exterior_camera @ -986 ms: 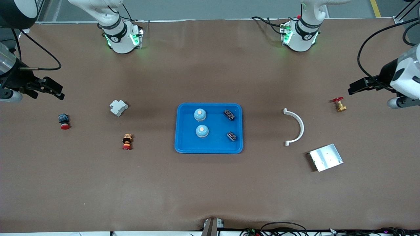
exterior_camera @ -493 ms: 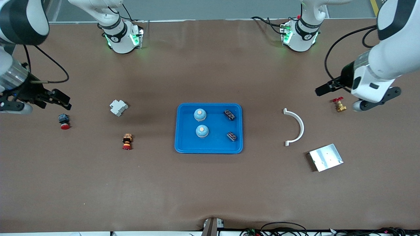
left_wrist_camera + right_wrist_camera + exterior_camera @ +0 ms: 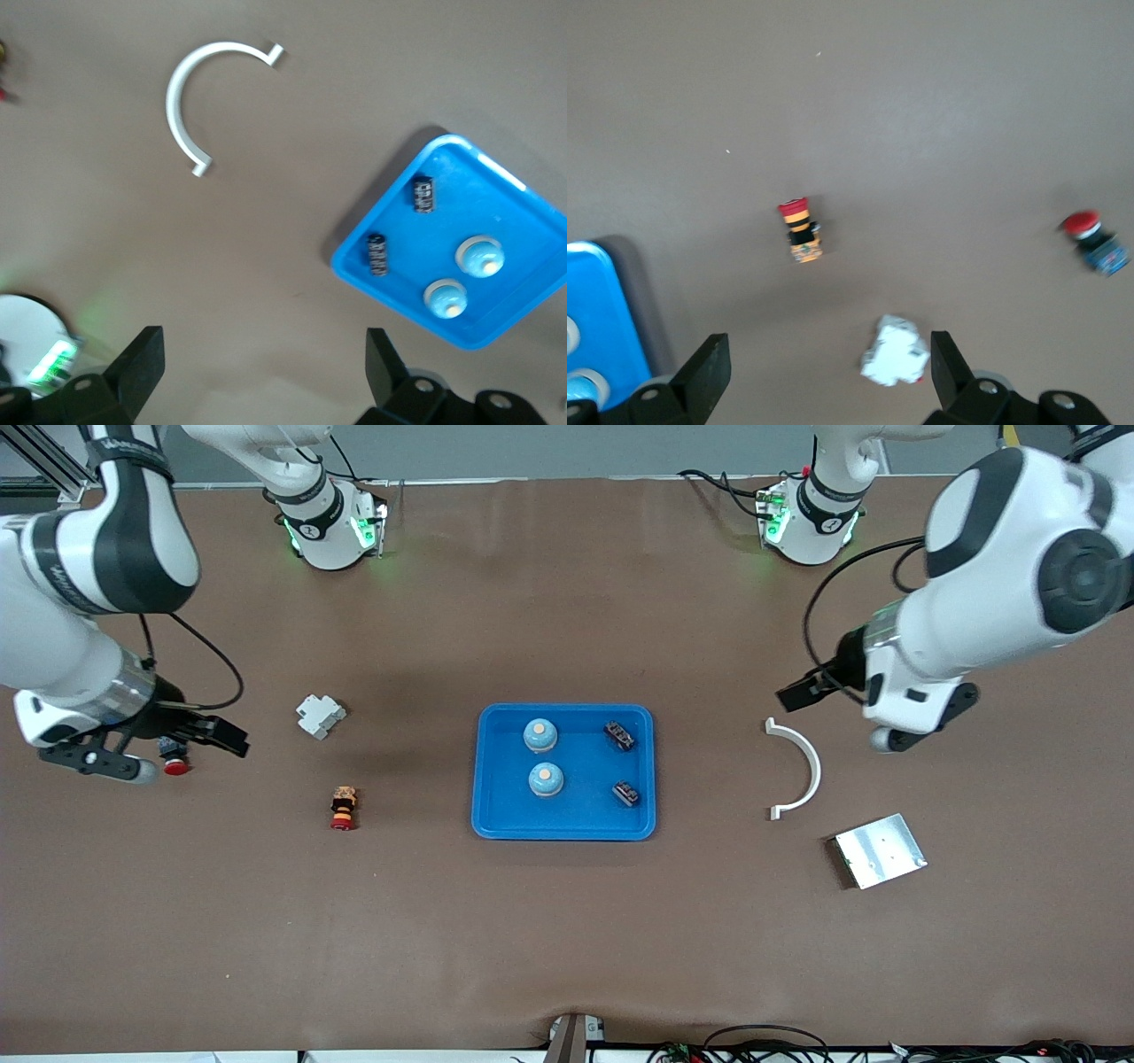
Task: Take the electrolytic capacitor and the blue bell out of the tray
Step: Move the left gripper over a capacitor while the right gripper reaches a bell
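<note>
**Both pincers spread and empty, bells and capacitors in the tray**

The blue rectangular plastic tray (image 3: pixel 564 828) sits at the centre of the front view on the brown bench (image 3: pixel 567 939). In it are 2 light-blue dome-shaped bells (image 3: pixel 539 735) toward the right arm's end and 2 small dark cylindrical capacitors (image 3: pixel 619 735) toward the left arm's end.

The left pincer (image 3: pixel 791 693), at centre right of the frame, hangs with fingers spread over bare bench just above the white curved plastic bracket (image 3: pixel 799 768). The right pincer (image 3: pixel 226 735), at centre left, is also spread and holds nothing, beside the red-capped push button (image 3: pixel 174 762).

A white plastic block (image 3: pixel 320 716), a red-and-yellow striped button (image 3: pixel 343 808) and a square grey metal plate (image 3: pixel 880 850) lie apart on the bench.
</note>
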Controlling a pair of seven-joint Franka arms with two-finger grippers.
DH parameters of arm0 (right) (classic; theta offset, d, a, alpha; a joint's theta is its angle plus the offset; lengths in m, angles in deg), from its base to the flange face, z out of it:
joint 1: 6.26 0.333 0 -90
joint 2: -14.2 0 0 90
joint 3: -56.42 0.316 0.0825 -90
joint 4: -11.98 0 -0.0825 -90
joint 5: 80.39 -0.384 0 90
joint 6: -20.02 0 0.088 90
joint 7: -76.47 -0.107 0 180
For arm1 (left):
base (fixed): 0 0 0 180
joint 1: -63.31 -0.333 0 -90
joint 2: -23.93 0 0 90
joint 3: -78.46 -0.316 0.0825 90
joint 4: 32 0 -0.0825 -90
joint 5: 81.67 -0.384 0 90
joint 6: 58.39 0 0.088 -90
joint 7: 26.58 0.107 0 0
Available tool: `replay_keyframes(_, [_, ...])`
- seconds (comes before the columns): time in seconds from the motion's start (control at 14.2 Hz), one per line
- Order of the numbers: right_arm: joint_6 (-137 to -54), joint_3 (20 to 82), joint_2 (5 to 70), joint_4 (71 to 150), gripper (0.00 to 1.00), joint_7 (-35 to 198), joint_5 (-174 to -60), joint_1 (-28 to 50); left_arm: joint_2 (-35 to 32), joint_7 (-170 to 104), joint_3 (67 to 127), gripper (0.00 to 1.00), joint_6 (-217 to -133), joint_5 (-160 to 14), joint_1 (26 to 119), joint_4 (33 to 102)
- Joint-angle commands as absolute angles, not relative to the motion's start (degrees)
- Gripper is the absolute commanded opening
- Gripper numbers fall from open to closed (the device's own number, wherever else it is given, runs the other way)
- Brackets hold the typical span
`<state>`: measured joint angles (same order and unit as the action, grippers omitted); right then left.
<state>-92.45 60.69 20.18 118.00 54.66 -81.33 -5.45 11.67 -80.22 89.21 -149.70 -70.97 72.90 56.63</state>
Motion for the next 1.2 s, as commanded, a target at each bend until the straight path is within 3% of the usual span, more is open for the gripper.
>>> replay_keyframes(0.0, [-94.2,60.6,22.6,117.6,1.00,44.6,-81.0,-1.7,8.2,-89.0,89.1,1.00,-153.7,-70.9,76.7,55.8])
replay_keyframes(0.56, [-103.0,60.6,28.4,117.5,1.00,18.9,-81.4,10.5,-2.2,-110.7,89.0,1.00,-169.6,-74.4,85.6,55.9])
replay_keyframes(1.13, [-104.0,60.6,31.3,116.6,1.00,12.1,-81.5,14.6,-11.7,-119.2,89.1,1.00,-174.9,-81.8,90.6,55.9])
